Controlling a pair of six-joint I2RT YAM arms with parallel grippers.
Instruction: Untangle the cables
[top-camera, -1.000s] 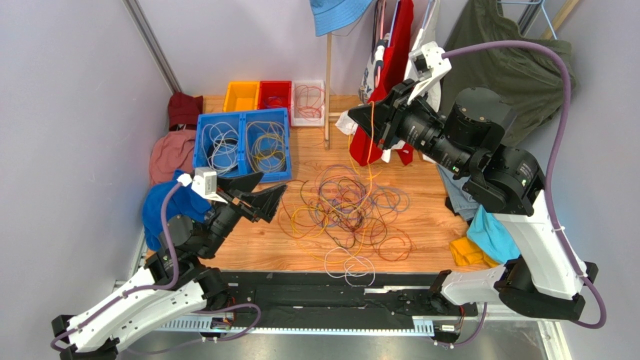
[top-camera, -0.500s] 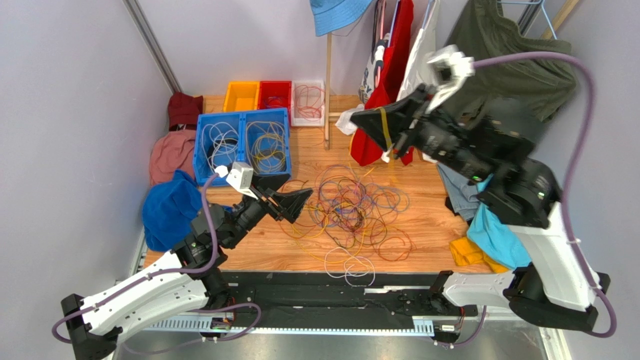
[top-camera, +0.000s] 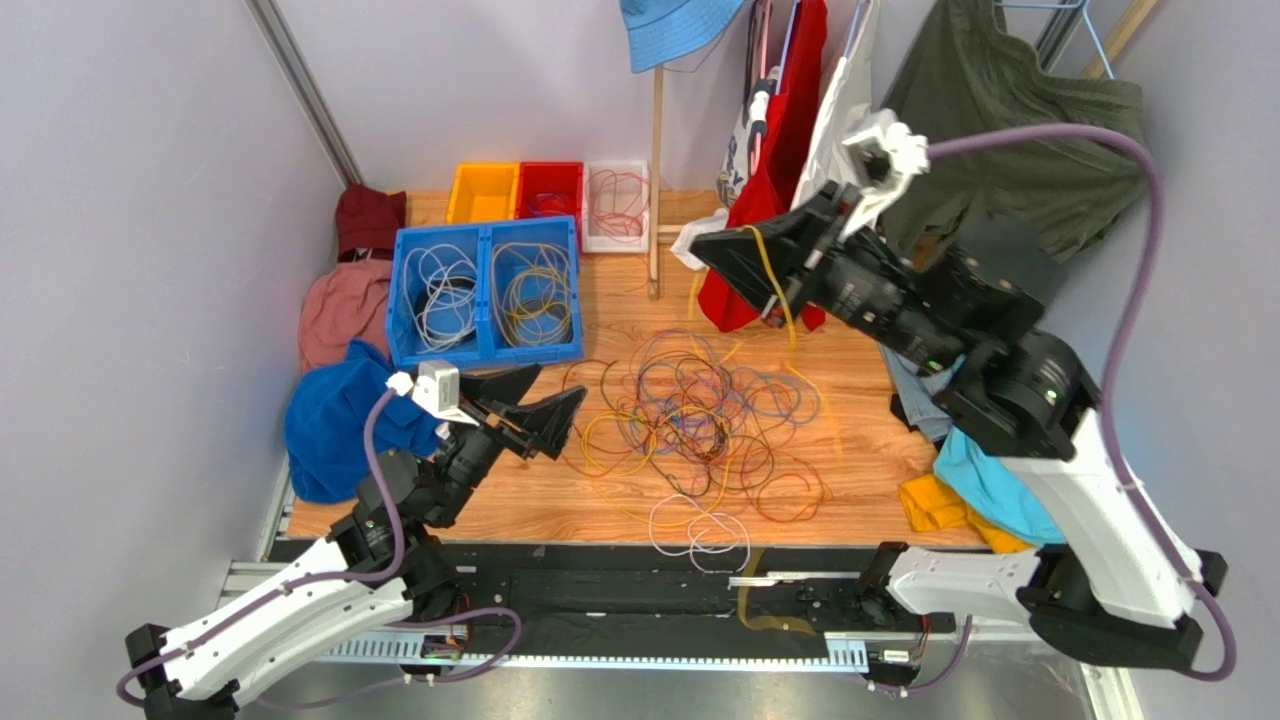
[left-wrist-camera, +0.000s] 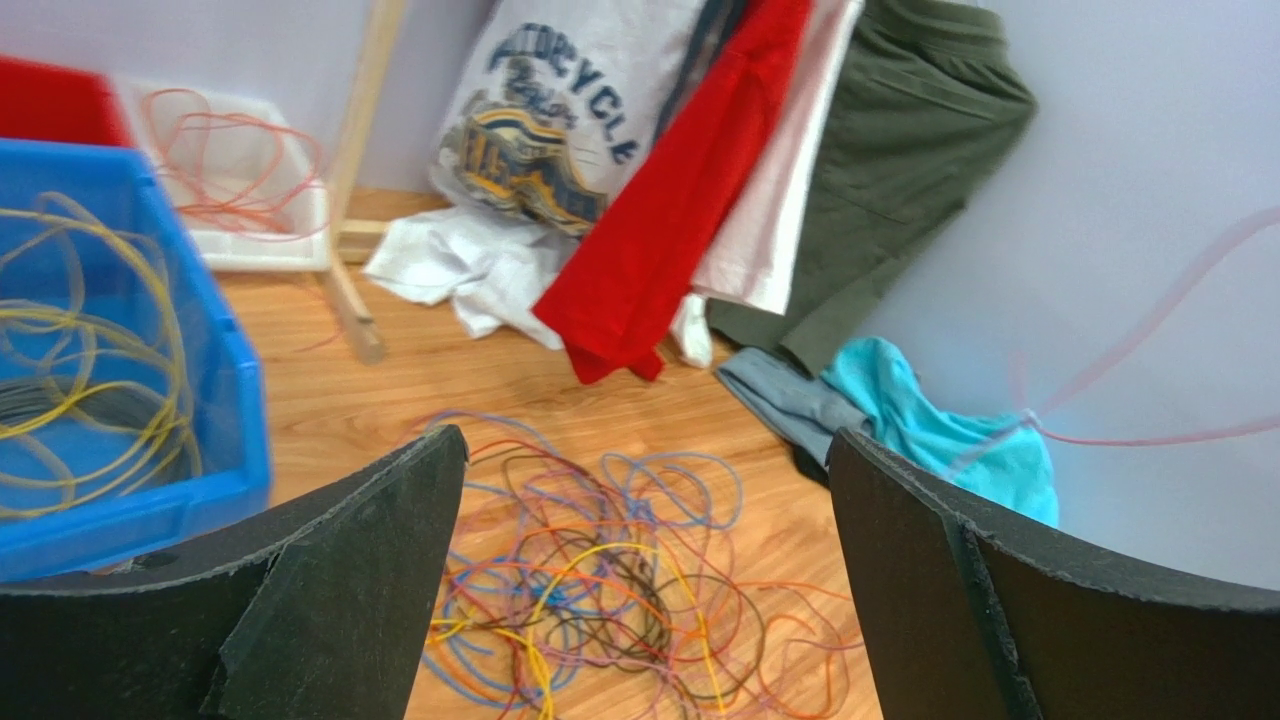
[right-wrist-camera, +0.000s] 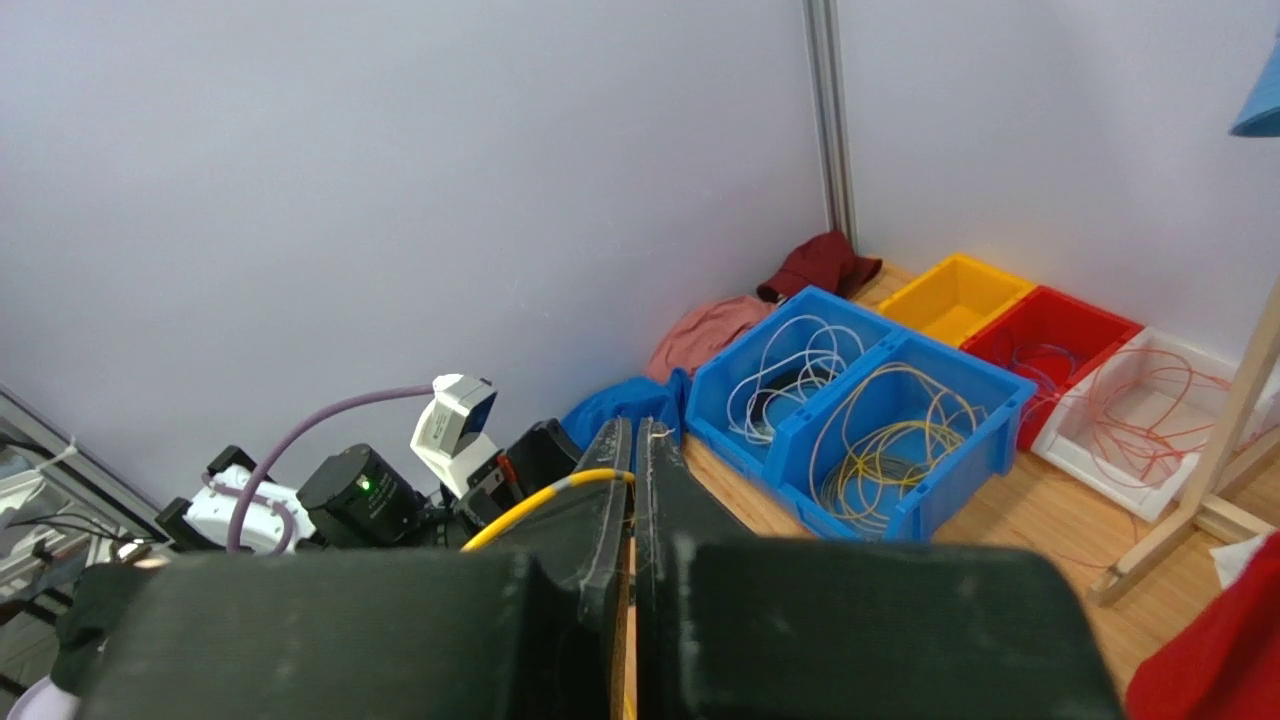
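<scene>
cables (top-camera: 699, 420): one tangled heap mid-tabletop (top-camera: 631, 308); orange, yellow, purple, brown and white strands looped over each other; a white loop (top-camera: 706, 528) lies at the heap's near edge

left jaws: spread wide, nothing between them; raised well above the table, just left of the heap and pointing at it; in the left wrist view the two fingers (left-wrist-camera: 353, 593) frame the heap without touching it

right jaws: closed on a yellow cable (top-camera: 774, 278); raised high over the far right side of the heap; the strand hangs from the tips down toward the pile; in the right wrist view it comes out between the pressed-together fingers (right-wrist-camera: 579, 525)

bins at far left: blue bin (top-camera: 484, 228) has two compartments, with a white coil (top-camera: 440, 293) in the left one and a yellow coil (top-camera: 537, 297) in the right; behind it, in a row, are an orange bin (top-camera: 483, 192), a red bin (top-camera: 550, 168) and a white bin (top-camera: 616, 165); the white bin holds a red-orange coil (top-camera: 616, 198)

clutter: red garment (top-camera: 793, 105) hangs at the back right, behind the right arm; blue cloth (top-camera: 338, 428) bunched at the left edge beside the left arm
</scene>
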